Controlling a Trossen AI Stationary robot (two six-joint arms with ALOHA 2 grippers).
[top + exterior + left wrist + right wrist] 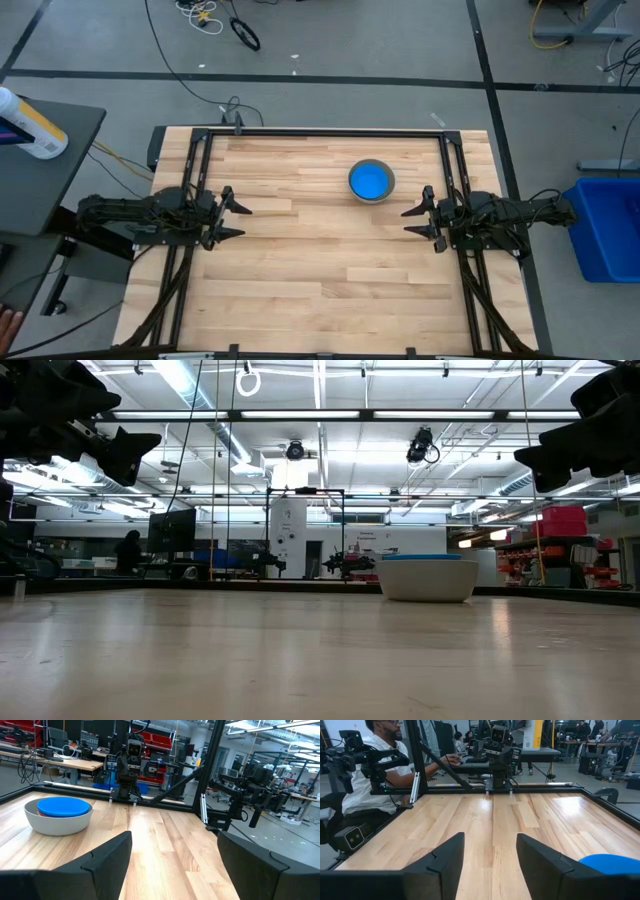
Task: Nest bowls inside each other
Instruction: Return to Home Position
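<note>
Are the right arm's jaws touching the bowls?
Apart. The high view shows a strip of bare table between the right arm's open jaws and the stacked bowls. The low view also shows them raised above the table.

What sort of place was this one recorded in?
Probably a robotics lab or workshop: workbenches loaded with equipment stand beyond the wooden table, red storage bins sit on shelving behind, and a person sits at a desk nearby.
</note>
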